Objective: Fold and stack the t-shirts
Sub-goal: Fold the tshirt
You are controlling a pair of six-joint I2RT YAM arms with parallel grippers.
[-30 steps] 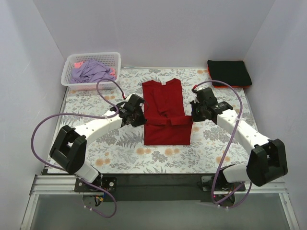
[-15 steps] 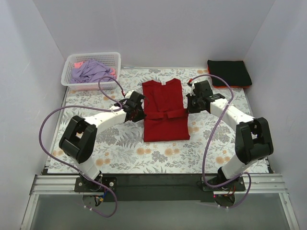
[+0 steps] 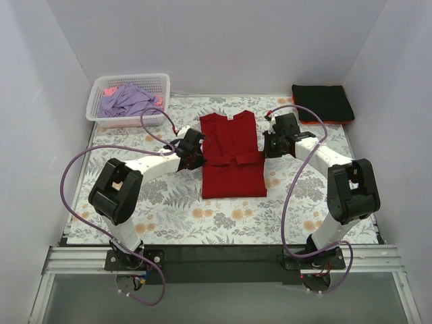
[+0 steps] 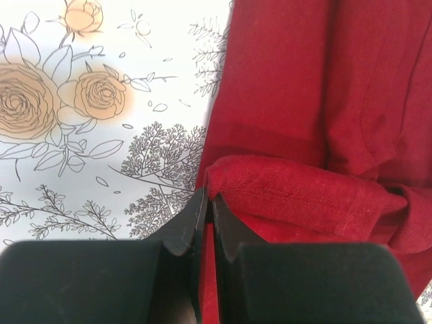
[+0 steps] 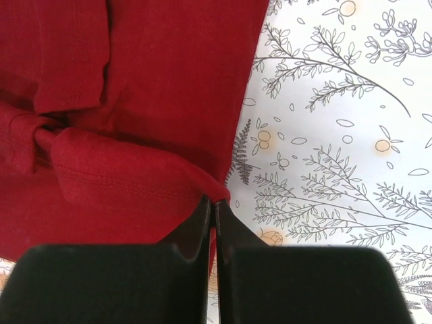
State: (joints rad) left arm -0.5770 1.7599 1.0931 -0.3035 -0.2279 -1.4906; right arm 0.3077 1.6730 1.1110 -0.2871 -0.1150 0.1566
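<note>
Roughly midway: left gripper (image 4: 207,202) and right gripper (image 5: 214,202) each clamp the red tee's (image 3: 231,138) hem, mid-fold at centre. One black tee (image 3: 322,102) lies folded at 1 o'clock. Tees (image 3: 128,100) in the basket (image 3: 108,121) at 11 o'clock remain.

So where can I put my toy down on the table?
Best is the bare cloth in front of the red shirt, between the arm bases. A thin strip lies behind it, between basket and black stack. Beside the shirt is crowded: the left gripper and right gripper pinch it there, cables looping round.
</note>
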